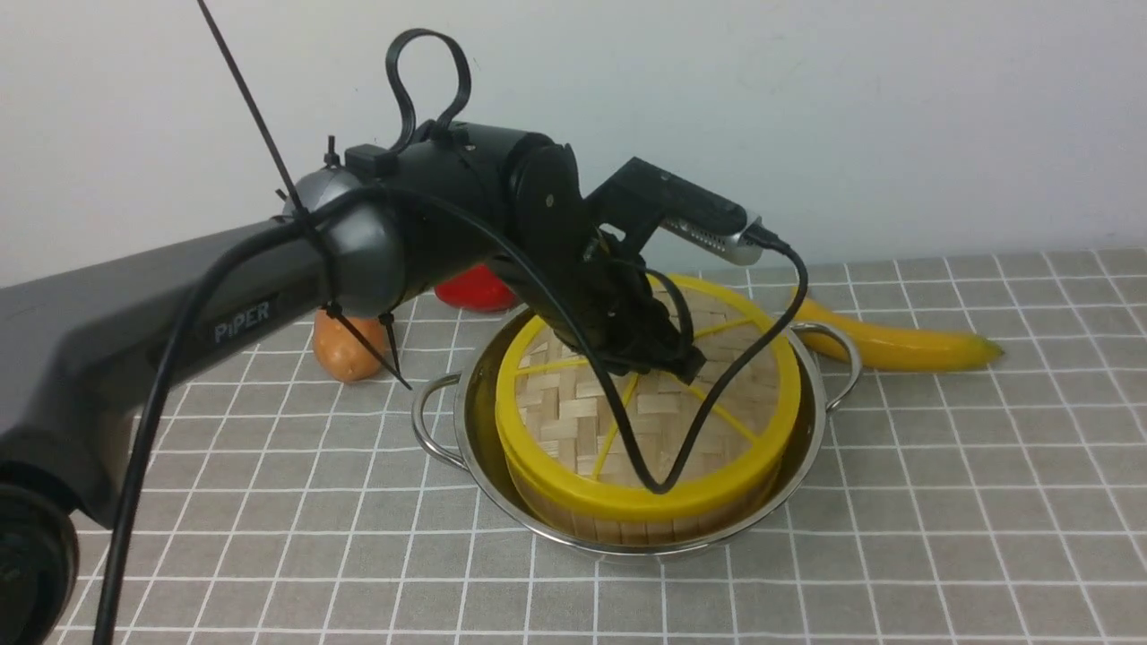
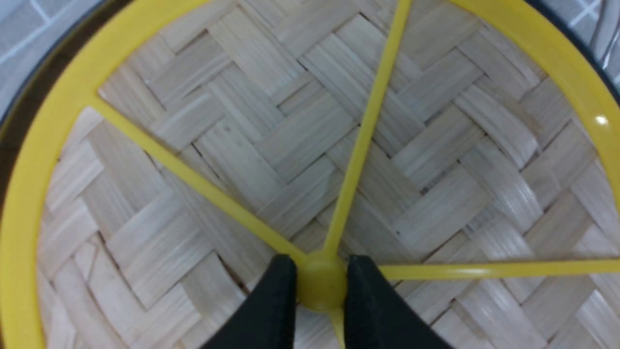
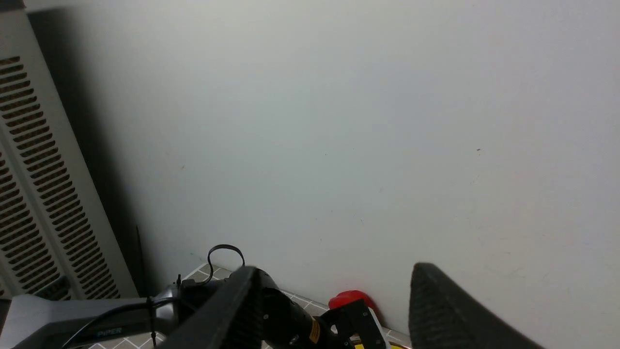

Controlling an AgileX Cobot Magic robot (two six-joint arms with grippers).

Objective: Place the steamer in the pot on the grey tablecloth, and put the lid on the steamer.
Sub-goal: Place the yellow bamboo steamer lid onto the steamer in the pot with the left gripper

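The lid (image 1: 573,403) is sitting flat on the steamer (image 1: 618,528), which is standing inside the pot (image 1: 466,403) on the grey tablecloth (image 1: 896,502). My left gripper (image 2: 322,271) is pinching the lid's yellow centre hub (image 2: 322,293) — both black fingers (image 2: 271,300) are pressing against its sides. My right gripper (image 3: 334,269) is hanging up in the air, jaws spread wide and holding nothing, facing the wall (image 3: 387,121). Behind the pot, a banana (image 1: 896,345), a red object (image 1: 475,291) and an orange one (image 1: 345,349) are lying on the cloth.

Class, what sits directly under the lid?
The steamer: only its bamboo wall shows below the lid, within the pot. Its floor and inside are hidden by the lid.
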